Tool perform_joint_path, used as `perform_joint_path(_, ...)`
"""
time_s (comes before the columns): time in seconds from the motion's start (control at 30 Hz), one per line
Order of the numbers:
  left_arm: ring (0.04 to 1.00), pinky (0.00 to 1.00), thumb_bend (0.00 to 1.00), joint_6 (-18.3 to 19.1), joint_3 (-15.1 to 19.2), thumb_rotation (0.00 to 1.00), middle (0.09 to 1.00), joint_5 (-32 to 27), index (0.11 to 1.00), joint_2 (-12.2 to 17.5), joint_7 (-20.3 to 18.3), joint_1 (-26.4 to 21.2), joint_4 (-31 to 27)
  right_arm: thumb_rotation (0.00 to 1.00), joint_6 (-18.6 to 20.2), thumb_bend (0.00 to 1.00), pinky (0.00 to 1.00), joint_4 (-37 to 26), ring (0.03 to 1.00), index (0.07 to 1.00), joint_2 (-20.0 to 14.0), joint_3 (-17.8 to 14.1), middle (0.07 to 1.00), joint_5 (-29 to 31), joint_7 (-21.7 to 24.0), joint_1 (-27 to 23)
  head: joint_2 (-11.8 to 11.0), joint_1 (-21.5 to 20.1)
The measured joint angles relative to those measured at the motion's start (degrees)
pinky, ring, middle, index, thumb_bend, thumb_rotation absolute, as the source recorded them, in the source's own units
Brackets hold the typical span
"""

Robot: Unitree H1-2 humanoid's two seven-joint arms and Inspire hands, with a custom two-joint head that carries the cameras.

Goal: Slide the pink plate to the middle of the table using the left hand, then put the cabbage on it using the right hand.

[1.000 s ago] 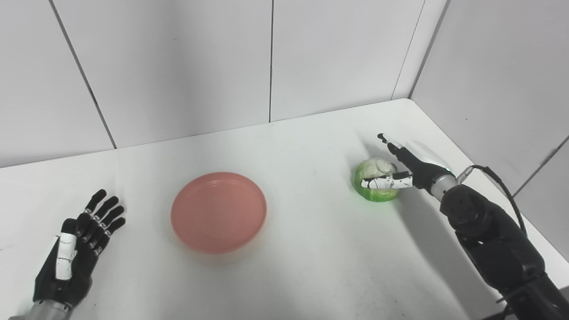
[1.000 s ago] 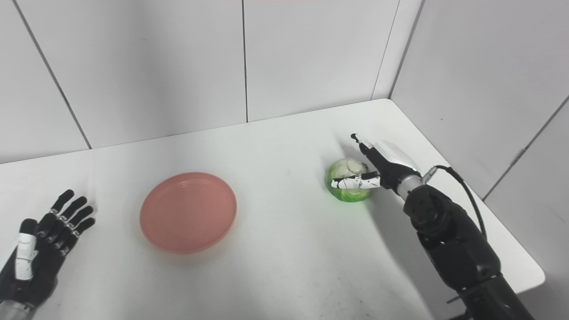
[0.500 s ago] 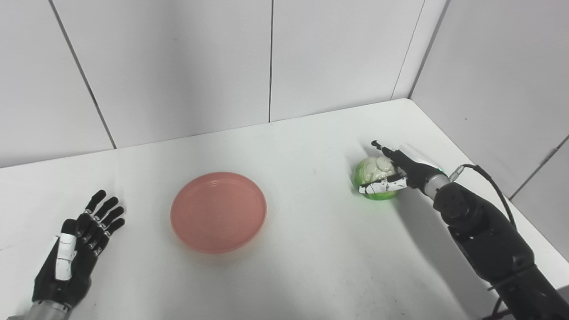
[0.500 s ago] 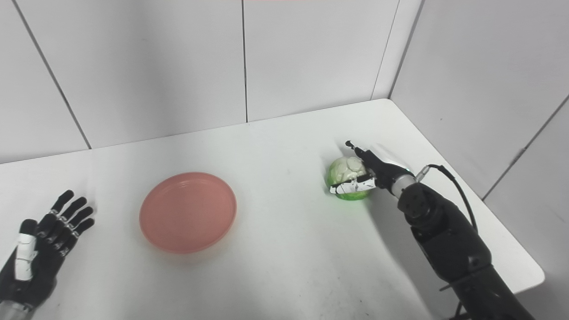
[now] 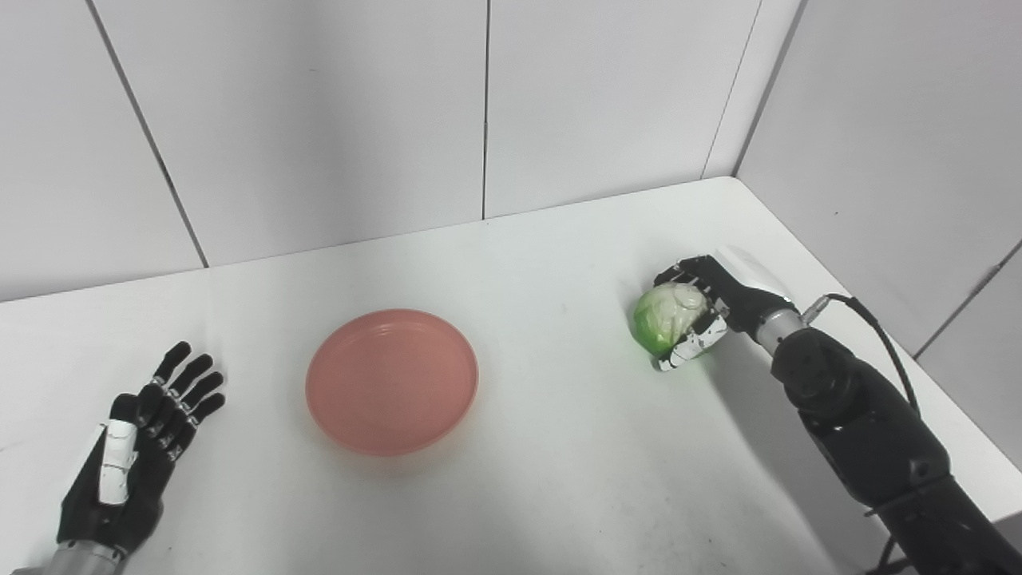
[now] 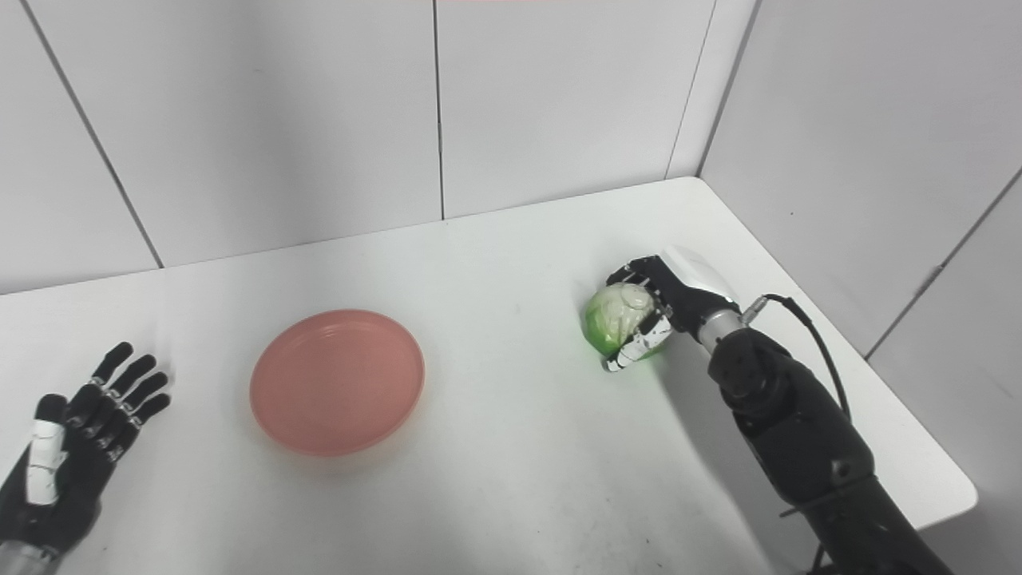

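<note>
We see the right hand [image 5: 718,299] now closed around the cabbage [image 5: 669,318] on the right part of the white surface [image 5: 559,479]. Its fingers [image 5: 687,270] curl over the top and far side of the cabbage, and the thumb [image 5: 693,343] presses under its near side. One second ago the fingers were straight and pointed past the cabbage, with only the thumb lying across its front; half a second ago they were lowered but not yet wrapped. The cabbage has also turned a little: its pale top now faces more to the right and the green part more to the left. We cannot tell if it is lifted or touches the surface.

The pink plate [image 5: 392,381] lies empty near the middle of the surface, well apart from the cabbage, in the same place as before.

The left hand [image 5: 132,455] rests at the left near corner, palm facing inward, fingers apart and stretched, holding nothing. It is well apart from the plate and has not moved since the earlier pictures.
</note>
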Motion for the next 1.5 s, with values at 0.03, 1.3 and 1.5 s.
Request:
perform_joint_path(0.03, 0.913, 0.9, 0.87, 0.0, 0.0, 0.89, 0.93, 0.0, 0.929, 0.0, 0.1, 0.0, -0.1, 0.0, -0.2, 0.53, 0.43, 0.4, 0.449, 0.504, 0.0, 0.0, 0.461, 0.0, -0.4, -0.2, 0.0, 0.0)
perform_joint_path(1.3, 0.951, 0.96, 0.92, -0.3, -3.2, 0.97, 0.958, 5.6, 0.963, -4.2, 6.8, 1.1, -3.5, 0.0, 10.4, 0.53, 0.36, -17.7, 0.41, 0.518, 0.3, 3.2, 0.447, -1.5, 8.9, -8.0, -1.7, 12.4)
perform_joint_path(1.5, 0.948, 0.96, 0.9, 1.0, -4.4, 0.98, 0.957, 7.0, 0.964, -5.4, 9.1, 1.1, -4.6, 0.0, 10.3, 0.52, 0.32, -17.8, 0.381, 0.524, 0.3, 6.5, 0.432, -1.8, 11.4, -11.7, -2.3, 16.4)
